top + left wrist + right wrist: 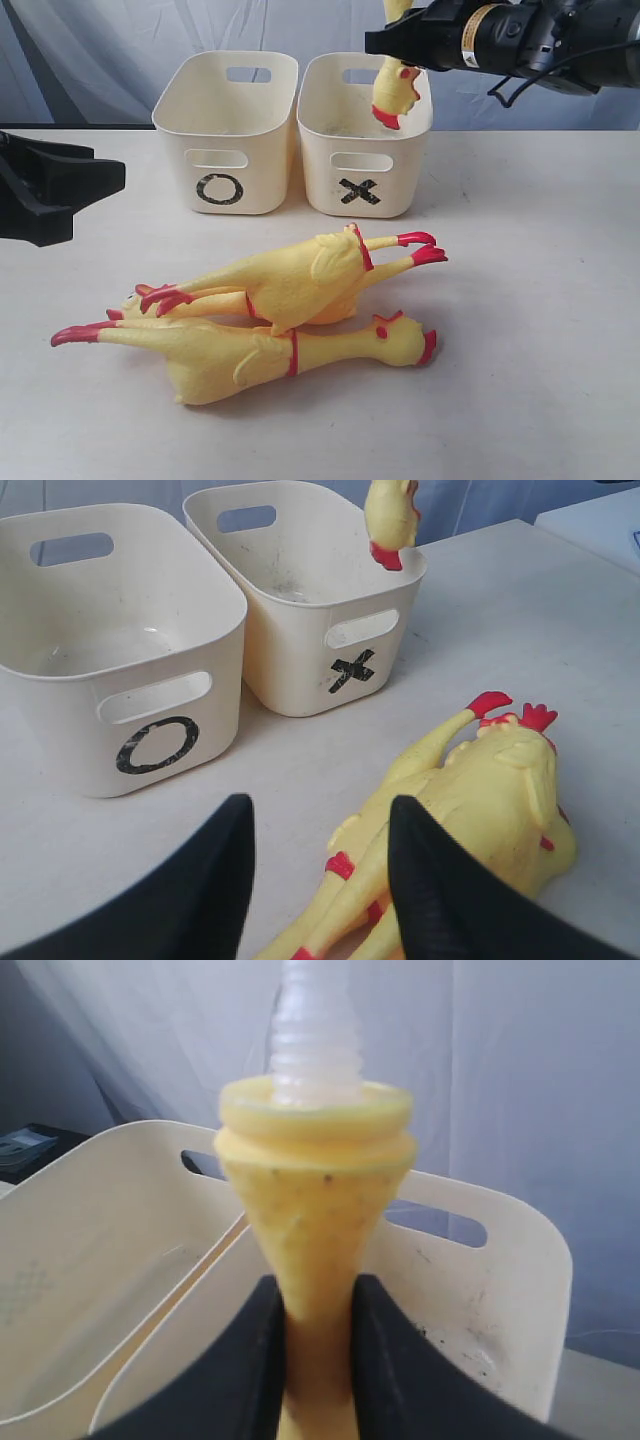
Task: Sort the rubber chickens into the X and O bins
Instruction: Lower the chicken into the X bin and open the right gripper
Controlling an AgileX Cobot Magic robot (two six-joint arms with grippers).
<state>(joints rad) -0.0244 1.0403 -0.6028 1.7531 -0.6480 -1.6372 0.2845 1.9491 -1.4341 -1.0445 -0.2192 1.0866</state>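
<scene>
Yellow chicken (396, 95) hangs over X bin (318, 175), upper body hidden by clamping right hand (318, 1305); left hand (322, 815) spread, empty.

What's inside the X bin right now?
Nothing rests in the X bin: its floor shows bare, a bit scuffed. The chicken clamped in the right gripper hangs head-down over its opening. The floor behind its front wall is hidden.

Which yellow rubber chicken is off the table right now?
The yellow rubber chicken hanging head-down over the cream plastic X bin, clamped in the right jaws. The other three lie stacked on the white table.
</scene>
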